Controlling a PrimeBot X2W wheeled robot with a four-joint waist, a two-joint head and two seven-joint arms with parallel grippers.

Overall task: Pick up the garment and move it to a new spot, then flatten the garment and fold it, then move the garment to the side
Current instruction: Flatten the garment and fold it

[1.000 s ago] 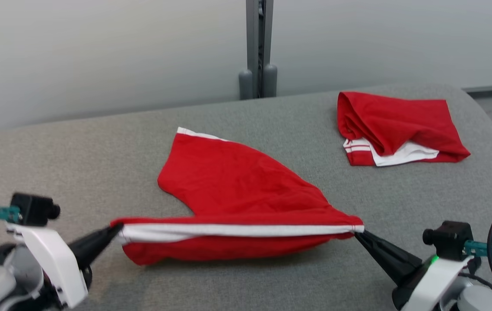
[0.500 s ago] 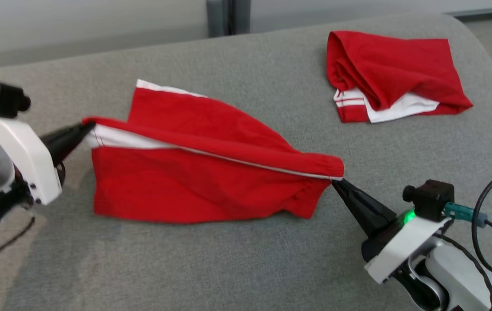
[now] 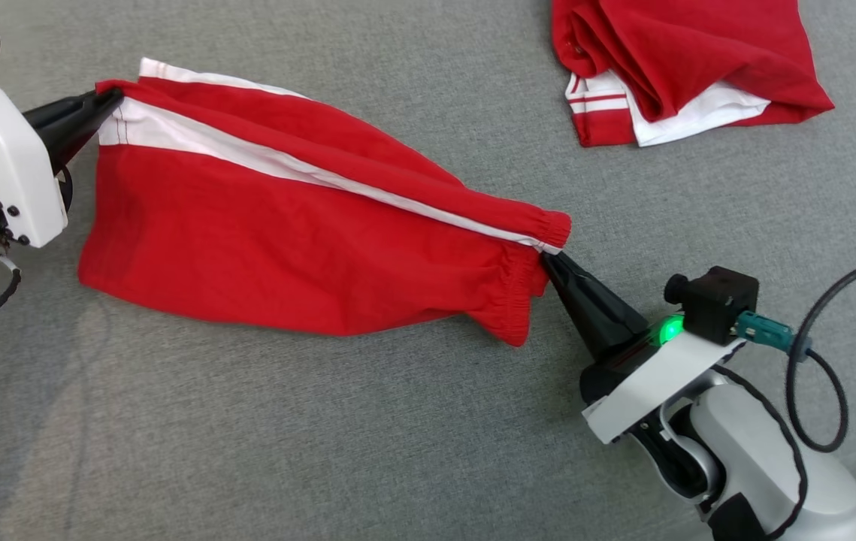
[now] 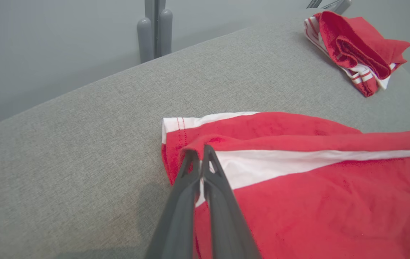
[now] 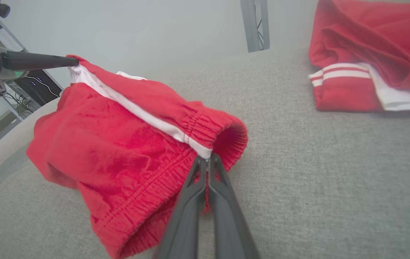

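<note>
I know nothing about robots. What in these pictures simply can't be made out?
1. Head view: the folded red garment runs off the top edge, so its far part is cut off.
2. Head view: behind the left gripper, the arm is cut by the left edge.
3. Right wrist view: the right gripper bites the red shorts at the waistband, and the cloth hides how much is pinched.
4. Head view: the shorts cover the grey surface beneath them.

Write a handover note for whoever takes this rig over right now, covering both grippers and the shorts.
The left gripper is shut on the red shorts at the hem corner; the right gripper is shut on the waistband end.
Shorts hang stretched between them over the grey surface.
A second red garment lies folded far right.
Done: pickup. Left: flatten, fold, move aside.
</note>
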